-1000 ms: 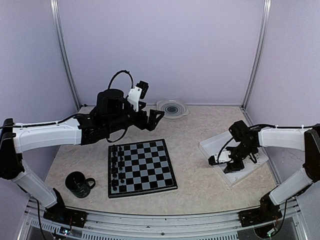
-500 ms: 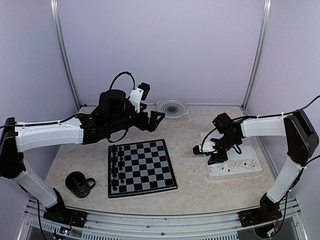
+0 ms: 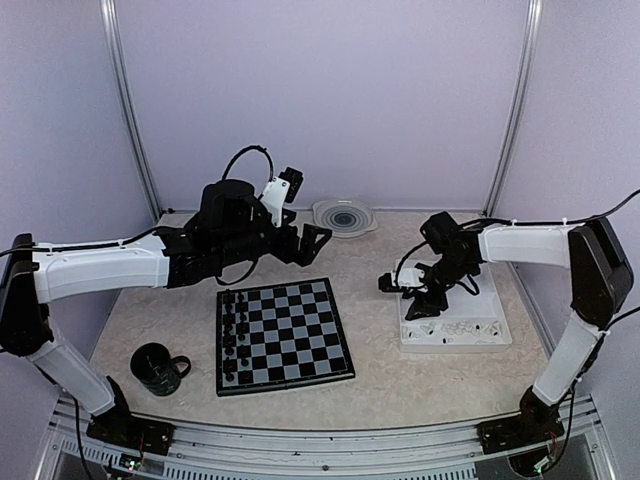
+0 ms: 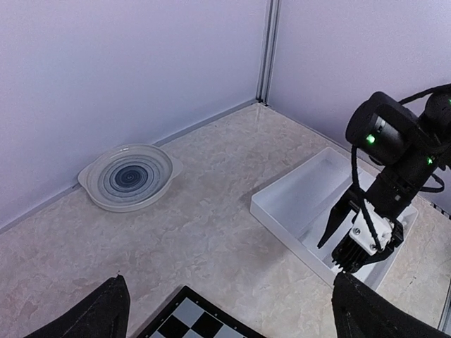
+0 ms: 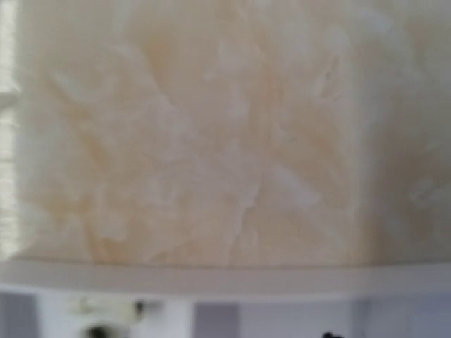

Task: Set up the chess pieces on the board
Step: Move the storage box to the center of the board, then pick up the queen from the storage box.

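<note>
The white tray (image 3: pixel 455 325) on the right of the desk (image 3: pixel 380 370) holds a scatter of small pale chess pieces (image 3: pixel 452 328) along its near side. The blurred right wrist view shows mostly the desk top, with the tray's rim and what may be a few of them. The dark mug (image 3: pixel 157 367) stands at the near left and the swirl-patterned dish (image 3: pixel 345 216) lies at the back wall; the mug's inside cannot be made out. The board (image 3: pixel 290 335) lies between the arms, with black chess pieces (image 3: pixel 234 335) lined up in its two left columns. The left claw (image 3: pixel 310 238) hangs above the desk just beyond the board's far edge, fingers spread wide and pinching nothing. The right claw (image 3: pixel 416 303) dips at the tray's far left corner, just beside the pale pieces and well apart from the board; it is partly open. A second ago the tray sat askew nearer the right wall. It now lies square and closer to the board, the right arm having swung inward, while the left arm has barely shifted.
</note>
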